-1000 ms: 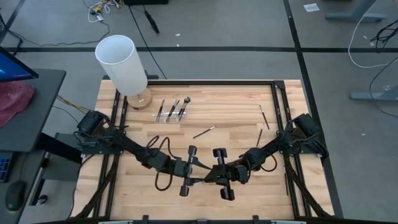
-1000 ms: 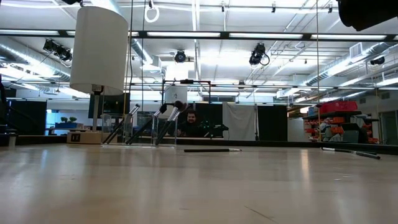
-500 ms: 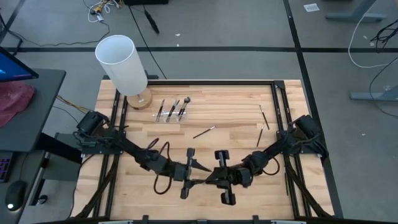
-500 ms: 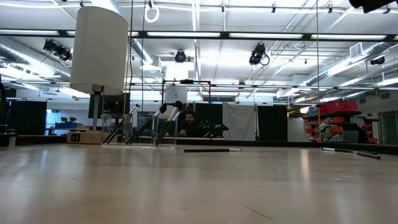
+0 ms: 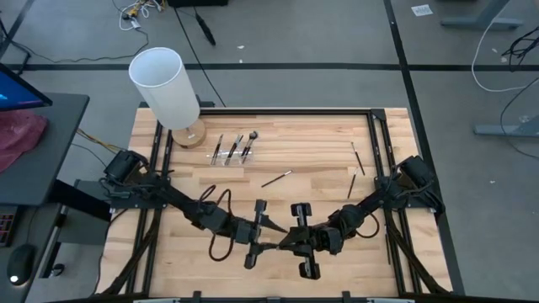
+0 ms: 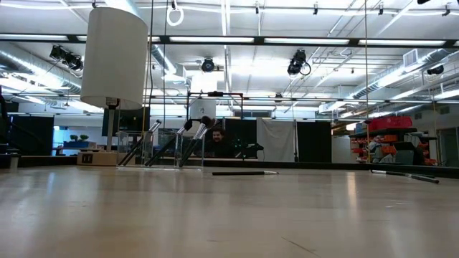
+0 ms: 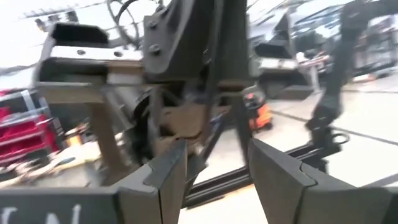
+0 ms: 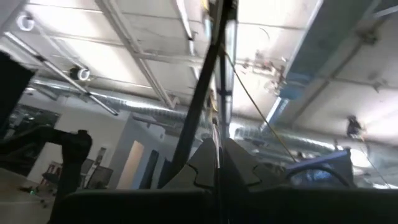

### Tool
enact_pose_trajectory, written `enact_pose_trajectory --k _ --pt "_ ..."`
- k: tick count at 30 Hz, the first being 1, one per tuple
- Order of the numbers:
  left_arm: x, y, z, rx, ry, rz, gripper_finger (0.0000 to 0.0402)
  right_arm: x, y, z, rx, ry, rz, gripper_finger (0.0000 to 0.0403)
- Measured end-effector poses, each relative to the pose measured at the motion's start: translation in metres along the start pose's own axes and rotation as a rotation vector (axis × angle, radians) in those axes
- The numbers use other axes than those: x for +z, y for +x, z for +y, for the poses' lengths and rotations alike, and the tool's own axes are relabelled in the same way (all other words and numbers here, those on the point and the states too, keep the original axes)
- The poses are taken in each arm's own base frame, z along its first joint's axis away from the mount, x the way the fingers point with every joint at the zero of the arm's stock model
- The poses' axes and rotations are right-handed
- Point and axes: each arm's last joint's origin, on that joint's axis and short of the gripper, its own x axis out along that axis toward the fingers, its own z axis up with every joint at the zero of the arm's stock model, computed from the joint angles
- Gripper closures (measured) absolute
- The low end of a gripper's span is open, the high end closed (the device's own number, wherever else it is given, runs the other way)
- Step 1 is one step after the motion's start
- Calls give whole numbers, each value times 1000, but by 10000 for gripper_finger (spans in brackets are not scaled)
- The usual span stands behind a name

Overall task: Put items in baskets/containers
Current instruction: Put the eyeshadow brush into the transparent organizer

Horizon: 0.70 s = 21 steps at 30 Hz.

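A tall white cylinder (image 5: 165, 84) on a round wooden base (image 5: 190, 136) stands at the far left corner of the pale wooden plank worktop (image 5: 320, 160); a dark side desk (image 5: 38, 143) sits left.

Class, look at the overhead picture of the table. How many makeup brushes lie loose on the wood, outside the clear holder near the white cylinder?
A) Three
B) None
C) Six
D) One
A: one loose brush lies near the middle of the table, and two more brushes lie toward its right edge, all apart from the clear holder.
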Motion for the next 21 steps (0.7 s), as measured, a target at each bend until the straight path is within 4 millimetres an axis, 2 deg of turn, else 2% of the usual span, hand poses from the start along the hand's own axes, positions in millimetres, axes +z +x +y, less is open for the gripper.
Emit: enact_pose_trajectory --k 7,13,17,21 --pt "2 -3 -8 44 28 26 225 6 -2 10 -99 82 54 396" --pt "2 -2 -7 30 21 19 225 4 -4 8 -270 228 117 396" --pt "-2 -2 -7 55 33 62 225 2 -5 9 -351 235 175 396" --pt "-4 -3 -7 60 18 80 225 0 -6 11 -349 226 204 396"
